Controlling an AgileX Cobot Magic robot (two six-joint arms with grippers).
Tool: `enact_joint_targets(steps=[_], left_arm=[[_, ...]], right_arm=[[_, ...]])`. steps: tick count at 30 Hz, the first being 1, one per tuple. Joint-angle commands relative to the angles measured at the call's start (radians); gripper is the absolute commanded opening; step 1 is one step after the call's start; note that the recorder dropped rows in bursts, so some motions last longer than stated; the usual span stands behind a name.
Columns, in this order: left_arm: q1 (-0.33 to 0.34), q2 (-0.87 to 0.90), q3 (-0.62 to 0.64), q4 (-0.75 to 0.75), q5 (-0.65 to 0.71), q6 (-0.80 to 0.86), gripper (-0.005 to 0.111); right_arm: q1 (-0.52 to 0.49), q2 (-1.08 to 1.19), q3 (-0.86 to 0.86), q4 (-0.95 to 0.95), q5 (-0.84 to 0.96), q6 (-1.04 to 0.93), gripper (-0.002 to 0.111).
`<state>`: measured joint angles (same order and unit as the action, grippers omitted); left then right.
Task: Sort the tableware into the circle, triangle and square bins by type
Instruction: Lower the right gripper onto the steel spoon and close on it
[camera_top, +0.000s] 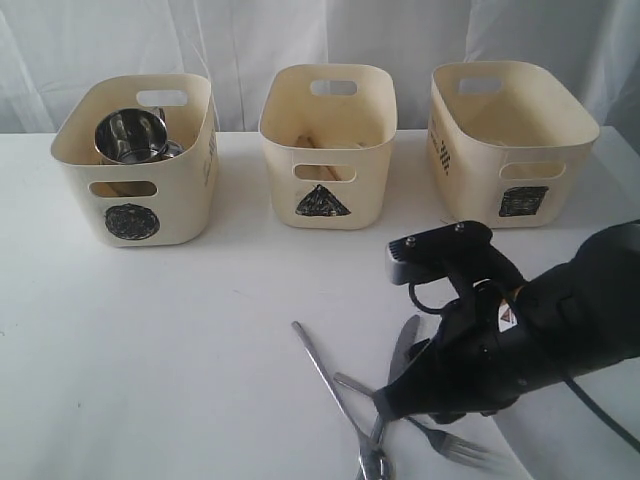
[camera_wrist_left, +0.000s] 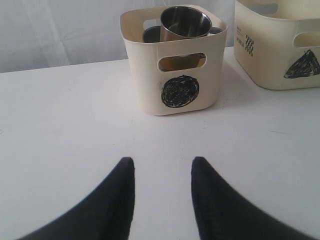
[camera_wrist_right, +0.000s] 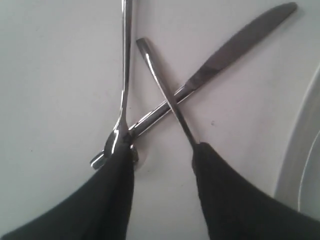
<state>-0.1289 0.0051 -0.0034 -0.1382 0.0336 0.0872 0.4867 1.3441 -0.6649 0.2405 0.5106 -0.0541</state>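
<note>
A steel mug (camera_top: 130, 135) stands in the circle bin (camera_top: 135, 222) at the back left, and it shows again as the mug (camera_wrist_left: 185, 22) in the circle bin (camera_wrist_left: 180, 91). Wooden chopsticks (camera_top: 320, 140) lie in the triangle bin (camera_top: 322, 203). The square bin (camera_top: 523, 200) stands at the back right. On the table at the front, a steel spoon (camera_top: 325, 365), knife (camera_top: 405, 345) and fork (camera_top: 465, 447) lie crossed. My right gripper (camera_top: 385, 405) hovers open just over them. My left gripper (camera_wrist_left: 162, 165) is open over bare table.
The rim of a large white plate (camera_wrist_right: 300, 165) lies beside the cutlery, under my right arm, with an edge of the plate (camera_top: 535, 450) showing at the front right. The triangle bin (camera_wrist_left: 300, 65) stands next to the circle bin.
</note>
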Motion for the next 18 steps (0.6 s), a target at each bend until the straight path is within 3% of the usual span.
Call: enact_joint_targets(steps=[1, 13, 18], left_arm=[[0.001, -0.005, 0.003, -0.003, -0.006, -0.001, 0.042], [0.001, -0.005, 0.003, -0.003, -0.006, -0.001, 0.042], [0.001, -0.005, 0.003, -0.003, -0.006, -0.001, 0.042]], right_arm=[[0.056, 0.022, -0.01, -0.029, 0.037, 0.013, 0.039], [0.19, 0.222, -0.284, -0.31, 0.377, 0.125, 0.039], [0.235, 0.239, -0.314, -0.352, 0.412, 0.156, 0.039]])
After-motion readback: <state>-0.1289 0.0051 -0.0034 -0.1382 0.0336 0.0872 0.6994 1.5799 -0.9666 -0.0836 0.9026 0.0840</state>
